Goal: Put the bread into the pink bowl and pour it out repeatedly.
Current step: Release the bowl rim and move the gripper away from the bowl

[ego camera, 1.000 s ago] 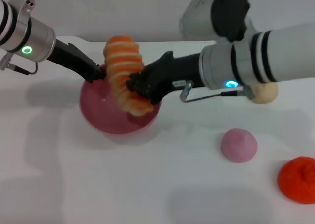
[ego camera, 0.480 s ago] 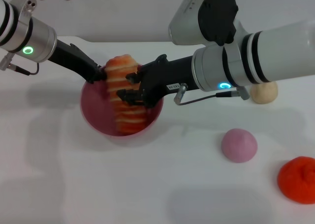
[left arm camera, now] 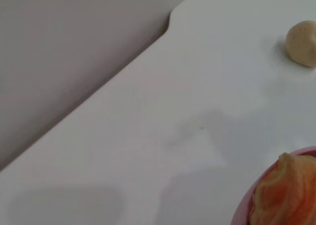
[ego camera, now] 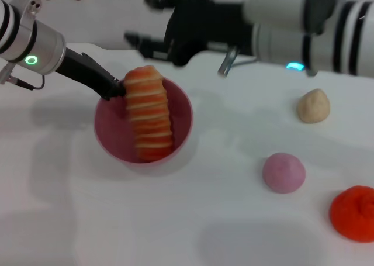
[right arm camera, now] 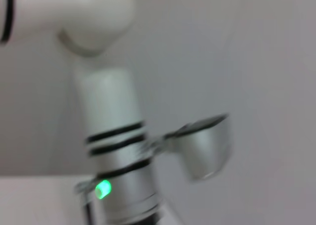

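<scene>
The bread [ego camera: 149, 114] stands propped in the pink bowl [ego camera: 110, 128], its lower end on the bowl floor and its upper end leaning on the far rim and projecting above it. The bowl is held above the bench [ego camera: 193, 219].

The left gripper [ego camera: 117, 89] is clamped on the bowl's far-left rim, just beside the bread's upper end. The right gripper [ego camera: 143, 20] is raised above and behind the bowl, jaws spread wide and holding nothing.

Judged step: bread placed; pouring comes next.

Hazards:
- A one-point rim grasp may let the smooth bowl pivot or slip between the fingers when tilted.
- The bread projects above the rim, so it may tip out early, or wedge across the bowl and fail to drop.
- Once released, the bread could roll toward the beige lump [ego camera: 313, 106], the pink ball [ego camera: 283, 172] or the orange-red item [ego camera: 353, 212].
</scene>
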Robot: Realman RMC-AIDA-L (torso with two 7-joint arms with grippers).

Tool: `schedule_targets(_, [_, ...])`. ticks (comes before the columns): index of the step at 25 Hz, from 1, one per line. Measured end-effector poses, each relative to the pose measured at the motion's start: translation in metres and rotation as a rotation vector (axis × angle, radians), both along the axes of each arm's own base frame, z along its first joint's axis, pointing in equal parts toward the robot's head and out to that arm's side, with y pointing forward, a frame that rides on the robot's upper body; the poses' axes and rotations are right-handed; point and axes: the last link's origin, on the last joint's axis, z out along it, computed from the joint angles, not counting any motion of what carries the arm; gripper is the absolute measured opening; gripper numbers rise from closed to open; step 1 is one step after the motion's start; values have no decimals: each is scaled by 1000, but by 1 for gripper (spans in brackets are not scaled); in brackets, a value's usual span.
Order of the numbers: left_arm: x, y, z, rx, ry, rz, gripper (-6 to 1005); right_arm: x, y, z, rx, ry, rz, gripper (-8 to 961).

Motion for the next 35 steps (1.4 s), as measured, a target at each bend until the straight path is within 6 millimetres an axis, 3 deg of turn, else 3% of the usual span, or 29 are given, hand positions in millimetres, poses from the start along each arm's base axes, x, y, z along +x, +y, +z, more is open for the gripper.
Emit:
schedule_targets(4, [1,-3,-3,-17,-4,9,96,11,8,21,81,86,-29,627])
schedule_targets(12, [-1,-6,-8,-33,-7,25,96,64,30,54,370,210,-152,627])
schedule_targets(21, [-13,-14,-26,-70,26,75,97,91,34,48,381,216,-213,628])
schedule_targets(35, [-17,-16,-30,-74,21,95,98,98,35,42,365,205,-231,628])
